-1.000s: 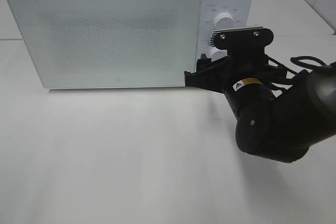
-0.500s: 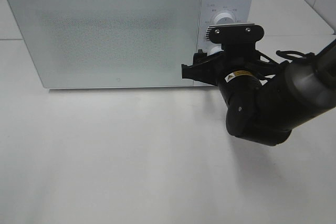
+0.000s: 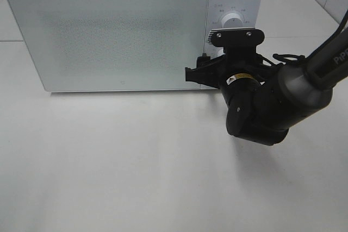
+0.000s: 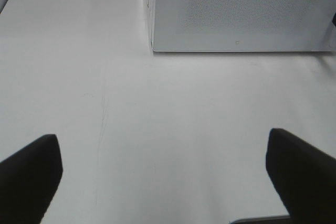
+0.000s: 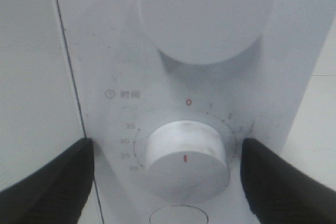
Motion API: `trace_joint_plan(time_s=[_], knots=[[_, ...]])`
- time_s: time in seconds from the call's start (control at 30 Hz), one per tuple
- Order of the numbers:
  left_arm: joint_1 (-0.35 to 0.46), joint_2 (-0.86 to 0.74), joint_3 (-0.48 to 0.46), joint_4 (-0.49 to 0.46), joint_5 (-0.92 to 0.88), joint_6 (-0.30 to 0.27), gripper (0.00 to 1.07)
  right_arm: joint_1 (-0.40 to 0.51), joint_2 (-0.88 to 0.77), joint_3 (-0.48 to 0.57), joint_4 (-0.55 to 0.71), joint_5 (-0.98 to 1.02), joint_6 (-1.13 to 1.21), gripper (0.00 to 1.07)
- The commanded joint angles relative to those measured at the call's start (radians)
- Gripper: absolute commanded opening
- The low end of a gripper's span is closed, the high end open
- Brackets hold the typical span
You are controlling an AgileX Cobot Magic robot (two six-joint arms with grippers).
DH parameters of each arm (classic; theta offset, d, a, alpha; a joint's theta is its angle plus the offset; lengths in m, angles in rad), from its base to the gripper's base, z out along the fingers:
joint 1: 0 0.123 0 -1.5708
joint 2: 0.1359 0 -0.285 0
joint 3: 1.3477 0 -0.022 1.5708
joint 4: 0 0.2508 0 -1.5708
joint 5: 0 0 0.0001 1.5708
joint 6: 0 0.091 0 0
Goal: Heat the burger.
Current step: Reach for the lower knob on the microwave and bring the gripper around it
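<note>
The burger is out of view. The white microwave stands at the back of the table with its frosted door shut, and nothing shows through it. My right gripper is up against the control panel. In the right wrist view, the right gripper is open, with one black finger on each side of the lower timer knob and a gap to the knob on both sides. The upper knob sits above it. My left gripper is open over bare table, with nothing between its fingers.
The white tabletop stretches in front of the microwave. The right arm's bulky black body hangs over the table's right side. In the left wrist view, the microwave's lower left corner lies some way ahead of the left gripper.
The right arm has shifted left and closer to the microwave, bringing its gripper in on the control panel. The gripper stayed open. The door has not moved.
</note>
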Motion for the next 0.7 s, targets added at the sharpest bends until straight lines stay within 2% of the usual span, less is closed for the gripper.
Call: trace_joint_plan(time_s=[0.03, 0.4, 0.43, 0.47, 0.53, 0.57, 0.6, 0.63, 0.67, 0.7], knots=[[0.001, -0.016, 0.004, -0.005, 0.003, -0.005, 0.98, -0.008, 0.003, -0.016, -0.014, -0.008, 0.01, 0.75], [0.001, -0.016, 0.004, -0.005, 0.003, -0.005, 0.98, -0.014, 0.003, -0.016, -0.011, -0.037, 0.012, 0.72], [0.001, -0.016, 0.004, -0.005, 0.003, -0.005, 0.98, -0.014, 0.003, -0.016, -0.011, -0.039, 0.012, 0.67], [0.001, -0.016, 0.004, -0.005, 0.003, -0.005, 0.98, -0.014, 0.003, -0.016, -0.011, -0.039, 0.012, 0.67], [0.001, -0.016, 0.004, -0.005, 0.003, -0.005, 0.98, -0.014, 0.003, -0.016, -0.011, -0.041, 0.012, 0.57], [0.001, -0.016, 0.004, -0.005, 0.003, -0.005, 0.98, -0.014, 0.003, -0.016, -0.011, -0.041, 0.012, 0.57], [0.001, -0.016, 0.004, -0.005, 0.003, -0.005, 0.98, -0.014, 0.003, -0.016, -0.011, -0.041, 0.012, 0.47], [0.001, -0.016, 0.004, -0.005, 0.003, -0.005, 0.98, -0.014, 0.003, -0.016, -0.011, -0.041, 0.012, 0.47], [0.001, -0.016, 0.004, -0.005, 0.003, -0.005, 0.98, -0.014, 0.003, -0.016, -0.011, -0.041, 0.012, 0.38], [0.001, -0.016, 0.004, -0.005, 0.003, -0.005, 0.98, -0.014, 0.003, -0.016, -0.011, -0.041, 0.012, 0.34]])
